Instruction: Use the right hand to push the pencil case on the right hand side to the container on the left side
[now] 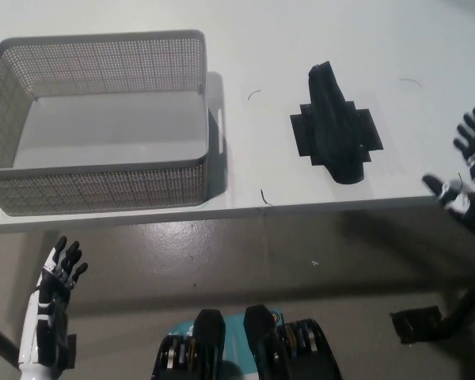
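Pencil case (336,127), black and soft-looking, lies on the white table (317,39) toward the right side, its long axis running from the far side to the near side with a slight tilt. It rests on top of a flat black patch (302,131) with stepped edges that shows on both sides of it. Nothing touches the case.

Well apart from it, on the left of the table, stands the container (103,186), a grey mesh basket with an open top and a slot handle in its right wall. Its inside is bare. A strip of bare table lies between the basket's right wall and the case. A few thin dark marks show on the table surface, 1 near the front edge between the basket and the case.

The right hand (465,170), black with pale bands, is at the right edge of the view, over the table's near right corner. Its fingers are spread apart and hold nothing. It sits to the right of the case with a clear gap between them, no contact.

The left hand (55,277), white with dark fingers, rests low at the lower left, below the table's front edge and over the grey floor (261,253). Its fingers are loosely apart and it holds nothing.
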Controlling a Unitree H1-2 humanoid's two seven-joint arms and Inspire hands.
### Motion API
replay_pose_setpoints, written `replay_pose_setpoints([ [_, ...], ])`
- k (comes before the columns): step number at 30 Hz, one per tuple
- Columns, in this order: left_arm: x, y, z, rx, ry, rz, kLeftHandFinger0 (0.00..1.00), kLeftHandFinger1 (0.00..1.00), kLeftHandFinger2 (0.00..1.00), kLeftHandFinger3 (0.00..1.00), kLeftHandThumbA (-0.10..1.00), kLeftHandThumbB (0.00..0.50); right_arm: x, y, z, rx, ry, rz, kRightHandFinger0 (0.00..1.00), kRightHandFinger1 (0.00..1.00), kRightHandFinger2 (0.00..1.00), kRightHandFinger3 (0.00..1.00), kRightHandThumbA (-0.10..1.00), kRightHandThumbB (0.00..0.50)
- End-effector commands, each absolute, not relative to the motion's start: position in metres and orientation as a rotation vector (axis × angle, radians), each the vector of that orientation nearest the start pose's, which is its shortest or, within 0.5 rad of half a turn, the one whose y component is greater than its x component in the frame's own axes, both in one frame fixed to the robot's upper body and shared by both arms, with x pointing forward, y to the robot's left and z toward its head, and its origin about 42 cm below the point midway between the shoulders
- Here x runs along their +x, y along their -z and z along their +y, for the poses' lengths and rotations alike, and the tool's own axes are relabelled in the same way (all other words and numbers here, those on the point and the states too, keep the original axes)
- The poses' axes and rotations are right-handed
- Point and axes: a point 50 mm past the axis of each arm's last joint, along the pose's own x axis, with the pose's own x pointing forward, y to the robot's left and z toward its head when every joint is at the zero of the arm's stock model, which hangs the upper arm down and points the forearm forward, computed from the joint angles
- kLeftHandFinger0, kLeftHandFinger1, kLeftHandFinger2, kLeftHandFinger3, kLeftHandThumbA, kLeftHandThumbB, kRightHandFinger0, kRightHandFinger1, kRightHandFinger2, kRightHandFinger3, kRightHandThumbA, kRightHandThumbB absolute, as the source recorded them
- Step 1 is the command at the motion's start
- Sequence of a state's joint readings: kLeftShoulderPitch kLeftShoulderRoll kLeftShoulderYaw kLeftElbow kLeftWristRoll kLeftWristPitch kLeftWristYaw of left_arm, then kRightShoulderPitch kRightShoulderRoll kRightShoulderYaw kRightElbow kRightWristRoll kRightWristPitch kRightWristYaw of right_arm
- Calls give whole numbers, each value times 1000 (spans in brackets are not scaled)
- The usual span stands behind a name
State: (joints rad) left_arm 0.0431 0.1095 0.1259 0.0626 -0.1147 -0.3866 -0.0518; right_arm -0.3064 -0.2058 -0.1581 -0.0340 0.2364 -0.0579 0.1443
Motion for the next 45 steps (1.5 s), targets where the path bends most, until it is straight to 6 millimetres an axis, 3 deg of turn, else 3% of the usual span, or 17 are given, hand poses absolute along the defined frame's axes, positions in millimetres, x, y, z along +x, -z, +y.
replay_pose_setpoints([
  [1,264,-116,291,37,-85,-399,1000,1000,1000,1000,1000,316,390,-253,-298,73,-118,-495,1000,1000,1000,1000,1000,290],
  [5,264,-118,292,41,-93,-399,1000,1000,1000,1000,1000,327,414,-268,-303,65,-144,-503,1000,1000,1000,1000,1000,350],
  [15,265,-120,288,42,-83,-404,1000,1000,1000,1000,1000,329,482,-295,-302,102,-203,-397,1000,1000,1000,1000,1000,343],
  [18,265,-120,289,39,-83,-406,1000,1000,1000,1000,1000,328,507,-301,-295,133,-223,-374,1000,1000,1000,1000,1000,305],
  [25,264,-121,290,41,-82,-403,1000,1000,1000,1000,1000,335,556,-301,-282,159,-215,-282,1000,1000,1000,1000,1000,361],
  [30,265,-122,290,41,-76,-410,1000,1000,1000,1000,1000,343,575,-308,-270,159,-192,-224,1000,1000,1000,1000,1000,382],
  [36,266,-122,286,32,-73,-411,1000,1000,1000,1000,1000,349,586,-314,-257,145,-167,-189,1000,1000,1000,1000,1000,344],
  [40,265,-120,287,34,-68,-408,1000,1000,1000,1000,1000,349,588,-309,-246,147,-169,-153,1000,1000,1000,1000,1000,356],
  [42,265,-119,287,33,-67,-409,1000,1000,1000,1000,1000,356,588,-305,-239,144,-175,-142,1000,1000,1000,1000,1000,332],
  [43,265,-120,287,32,-67,-408,1000,1000,1000,1000,1000,357,588,-303,-236,144,-176,-128,1000,1000,1000,1000,1000,353],
  [45,265,-120,287,26,-70,-410,1000,1000,1000,1000,1000,365,588,-296,-229,170,-176,-98,1000,1000,1000,1000,1000,350],
])
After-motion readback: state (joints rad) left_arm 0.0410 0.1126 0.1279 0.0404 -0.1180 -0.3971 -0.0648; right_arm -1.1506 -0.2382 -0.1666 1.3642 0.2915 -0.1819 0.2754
